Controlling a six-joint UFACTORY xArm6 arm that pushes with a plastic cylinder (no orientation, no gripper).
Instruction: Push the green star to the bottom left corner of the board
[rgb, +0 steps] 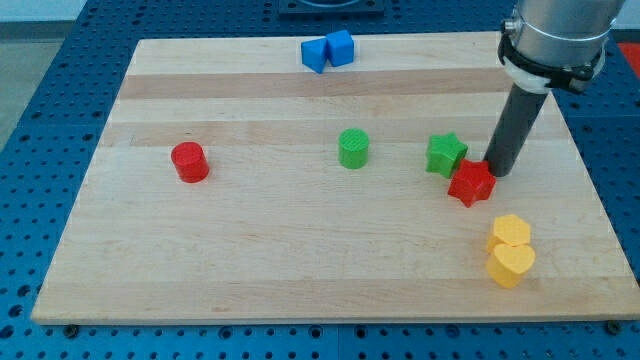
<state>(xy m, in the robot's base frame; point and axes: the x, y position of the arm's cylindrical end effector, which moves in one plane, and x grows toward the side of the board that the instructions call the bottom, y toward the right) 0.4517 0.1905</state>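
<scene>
Partly hidden behind red star (471, 184), my tip (496, 172) nears green star (446, 154).

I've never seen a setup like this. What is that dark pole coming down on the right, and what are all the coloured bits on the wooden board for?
There is one picture, looking down at an angle on a wooden board. Where the camera is mounted is not recorded. The dark pole is the end of a robot arm. It has no gripper and holds nothing; it only slides my tip along the board to push blocks. Right now the tip sits just to the view's right of the green star, at the upper edge of the red star. Also on the board: a green cylinder near the middle, a red cylinder to the view's left, two blue blocks together at the top, and two yellow blocks at the bottom right. The job is to push the green star to the bottom left corner.
</scene>
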